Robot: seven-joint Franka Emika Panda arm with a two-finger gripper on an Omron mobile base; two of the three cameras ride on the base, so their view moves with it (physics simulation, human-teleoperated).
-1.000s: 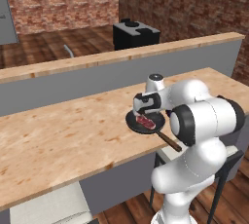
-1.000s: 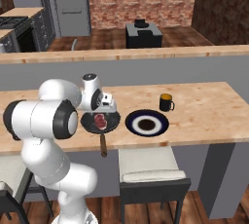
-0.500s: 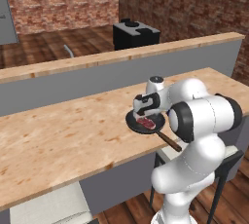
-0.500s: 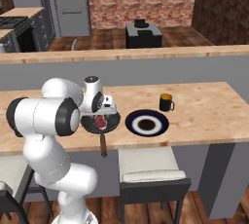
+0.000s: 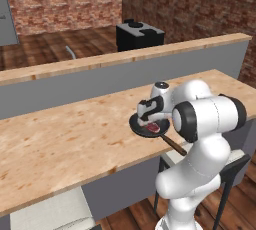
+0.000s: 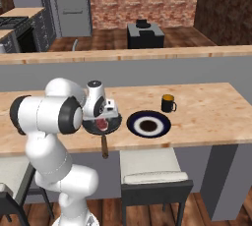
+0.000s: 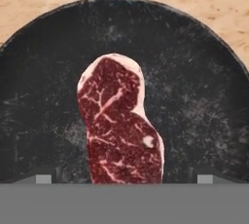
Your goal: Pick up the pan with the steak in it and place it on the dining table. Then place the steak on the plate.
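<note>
— Where the steak (image 7: 121,121) lies, can you place it for me?
— Flat in the pan (image 7: 204,101), running from the pan's middle toward six o'clock in the hand view, fat rim pale along its twelve-to-three edge. From the right base camera it shows as a red patch (image 6: 101,124) under the hand.

— And the pan itself?
— It sits on the dining table, the long light wooden counter (image 6: 206,114), close to the near edge. Its brown handle (image 6: 104,146) sticks out past that edge at six o'clock in the right base view. In the left base view the pan (image 5: 145,129) is just left of the arm's big white elbow, handle (image 5: 175,146) running toward four o'clock.

— What about the jaws?
— Spread wide, holding nothing. The gripper (image 7: 121,180) hangs right above the pan, one tip (image 7: 44,178) at either side of the steak's near end, neither touching the meat as far as I can tell.

— Anything around it?
— The plate (image 6: 148,124), navy rim and dark centre, lies just beside the pan at three o'clock, apart from it. A dark mug (image 6: 168,103) with a yellow inside stands beyond the plate at about one o'clock. Behind the counter runs a higher wooden ledge (image 6: 147,53).
</note>
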